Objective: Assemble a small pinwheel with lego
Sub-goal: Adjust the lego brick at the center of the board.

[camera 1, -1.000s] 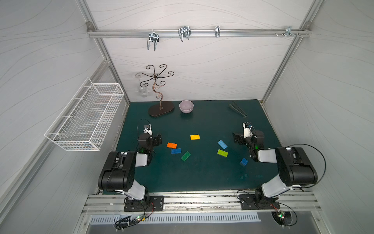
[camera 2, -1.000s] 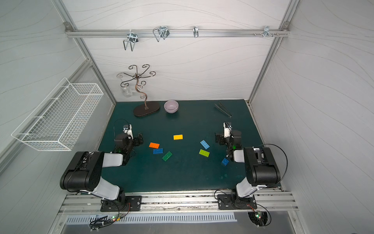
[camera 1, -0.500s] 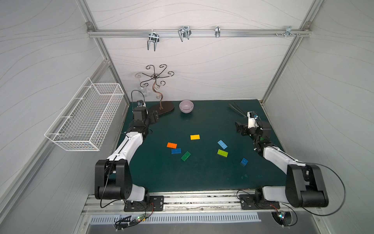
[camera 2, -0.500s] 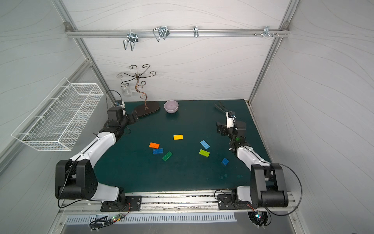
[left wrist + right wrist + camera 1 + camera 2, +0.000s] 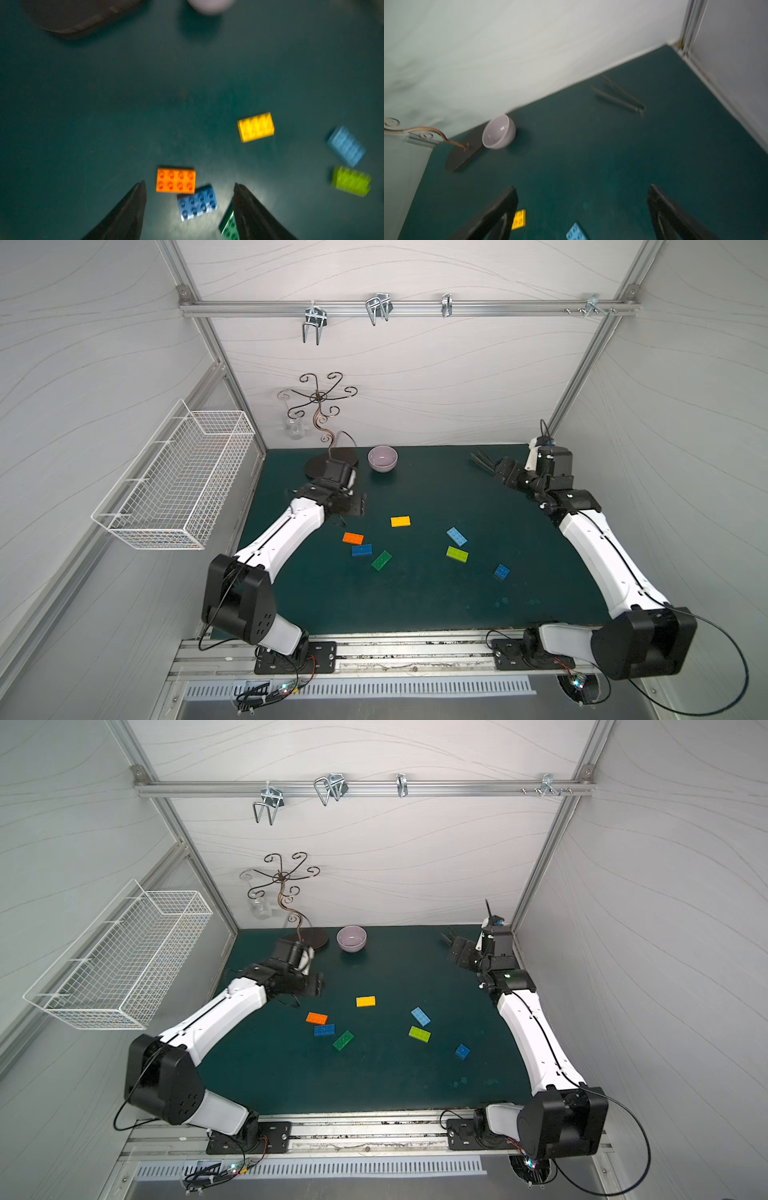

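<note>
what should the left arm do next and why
Probably lower the left tool onto the orange brick. The tool is open and empty, the brick lies loose just ahead of its tips in the wrist view, and no two bricks are joined yet, so a first pickup seems due.

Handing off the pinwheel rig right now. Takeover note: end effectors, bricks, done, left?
Left end effector: open, empty, near the orange brick and dark blue brick.
Right end effector: open, empty, by the tongs at the back.
Dark green brick, yellow brick, light blue brick, lime brick, small blue square: loose on the mat too.
Done: nothing joined.
To do: every join.
</note>
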`<action>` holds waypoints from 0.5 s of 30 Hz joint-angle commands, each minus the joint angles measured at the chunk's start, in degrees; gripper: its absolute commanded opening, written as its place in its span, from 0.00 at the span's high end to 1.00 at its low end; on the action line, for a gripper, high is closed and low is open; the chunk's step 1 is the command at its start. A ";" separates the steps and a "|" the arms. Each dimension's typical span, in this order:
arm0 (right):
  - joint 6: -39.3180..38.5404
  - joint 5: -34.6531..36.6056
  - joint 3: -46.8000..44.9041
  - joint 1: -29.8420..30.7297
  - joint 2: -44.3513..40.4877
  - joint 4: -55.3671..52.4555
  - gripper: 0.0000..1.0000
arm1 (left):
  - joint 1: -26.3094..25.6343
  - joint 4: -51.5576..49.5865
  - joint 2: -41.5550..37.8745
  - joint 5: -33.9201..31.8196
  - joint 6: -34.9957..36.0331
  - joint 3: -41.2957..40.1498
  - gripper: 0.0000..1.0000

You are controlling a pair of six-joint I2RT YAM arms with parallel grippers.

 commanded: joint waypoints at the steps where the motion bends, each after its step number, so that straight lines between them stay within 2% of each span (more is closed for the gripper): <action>1: 4.72 -2.88 0.08 2.07 1.51 -13.23 0.01 | -5.95 -8.85 0.65 0.47 8.09 -2.15 0.36; 4: 3.73 -3.19 -0.65 3.87 1.48 -16.08 0.01 | -8.66 -8.56 3.82 0.85 12.78 -4.15 0.35; 8: 1.53 0.19 -2.76 5.38 -0.35 -17.38 0.01 | -9.46 -7.01 8.07 3.94 14.04 -2.62 0.41; 10: 1.00 1.44 -3.36 5.36 -1.20 -18.06 0.01 | -11.23 -7.46 9.97 3.59 15.61 -1.54 0.38; 15: -0.64 3.97 -2.88 6.05 -1.67 -18.99 0.01 | -13.80 -6.37 11.87 2.76 17.75 -2.10 0.40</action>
